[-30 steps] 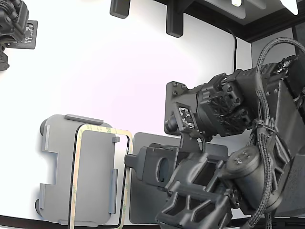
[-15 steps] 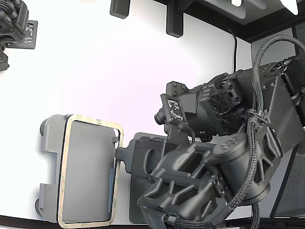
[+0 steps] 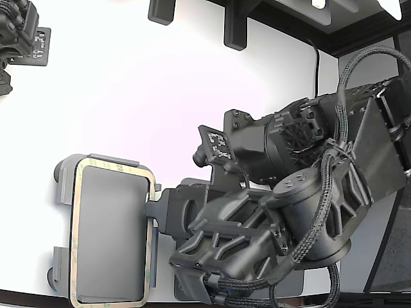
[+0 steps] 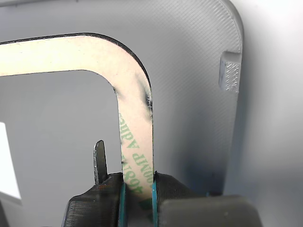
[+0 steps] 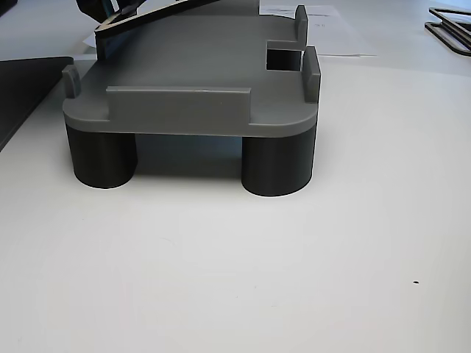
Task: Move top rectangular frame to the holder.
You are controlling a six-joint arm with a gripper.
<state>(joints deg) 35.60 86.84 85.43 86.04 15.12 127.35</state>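
The black gripper [image 4: 138, 198] has its two fingers [image 4: 97, 205] pressed together on one long side of the thin tan rectangular frame with rounded corners [image 4: 135, 137], the strip pinched between teal pad edges. Green print runs along the clamped strip; it reads partly as "ADHE" and what looks like "00MP", seen reversed, so the rest is not legible. A dark smudge marks the strip near its rounded corner.

In the exterior view the frame [image 3: 75, 240] lies over the light grey flat holder plate with raised edge tabs [image 3: 64, 186], its outline nearly matching the plate's, with the gripper [image 3: 154, 215] at the frame's side toward the exterior view's right. A stepped notch shows on the plate's side toward the exterior view's left. The other view shows the holder [image 5: 184, 110] raised on dark cylindrical feet [image 5: 277, 165] on a white table [image 5: 235, 279], with the frame's edge [image 5: 136, 16] tilted above the far part of the plate, not lying flat. Whether it touches the plate anywhere cannot be told.

A square black-and-white coded marker [image 3: 219, 147] sits on the dark arm's wrist [image 3: 270, 144]. A dark grey rounded mat [image 3: 192, 187] lies just beside the holder, mostly hidden under the arm.
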